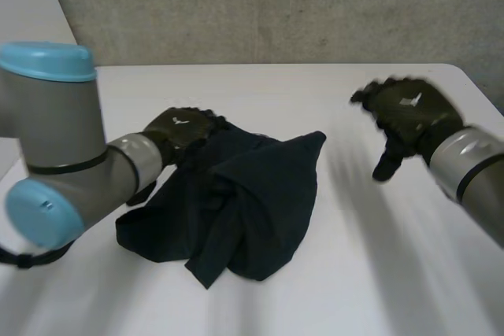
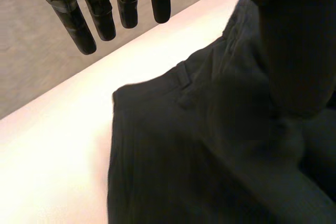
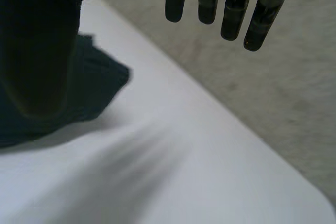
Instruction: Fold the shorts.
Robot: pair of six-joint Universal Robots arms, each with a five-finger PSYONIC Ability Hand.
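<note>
The dark navy cloth shorts lie in a crumpled heap on the white table, a little toward nine o'clock from its middle, with one pointed corner sticking out toward one o'clock. The left hand sits at the heap's ten o'clock edge. Its fingers are straight and spread from the thumb, gripping nothing, with the waistband cloth under the palm. The right hand hangs over bare table at the heap's two o'clock, well apart from it, its fingers loose and empty.
</note>
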